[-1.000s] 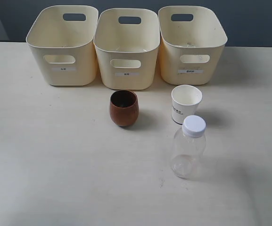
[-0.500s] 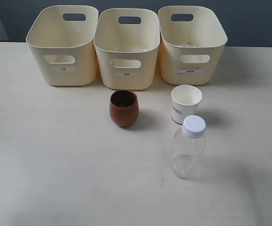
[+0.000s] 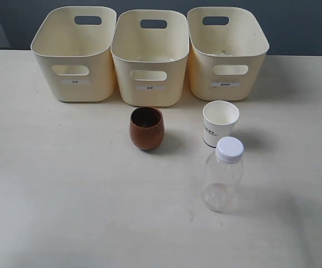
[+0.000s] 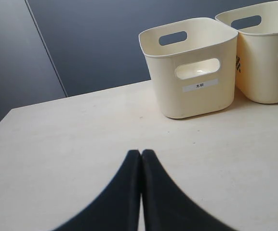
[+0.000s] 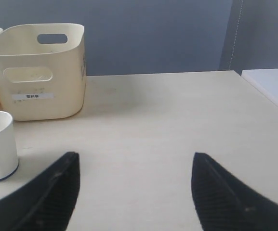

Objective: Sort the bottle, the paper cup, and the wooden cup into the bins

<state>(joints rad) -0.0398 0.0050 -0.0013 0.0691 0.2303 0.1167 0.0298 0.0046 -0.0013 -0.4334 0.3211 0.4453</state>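
Bottle (image 3: pixel 222 176) upright beside paper cup (image 3: pixel 220 123) | left gripper (image 4: pixel 141 156) pressed together, empty | right gripper (image 5: pixel 135 161) spread, empty

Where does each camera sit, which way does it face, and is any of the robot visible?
Exterior view: high, looking down on a table, three cream plastic bins, reddish-brown wooden cup, white paper cup and clear plastic bottle; no robot shows.
Left wrist view: low, facing two bins past the shut black left gripper.
Right wrist view: low, facing one bin and the paper cup past the open black right gripper.
Shared: paper cup, exterior and right wrist views.
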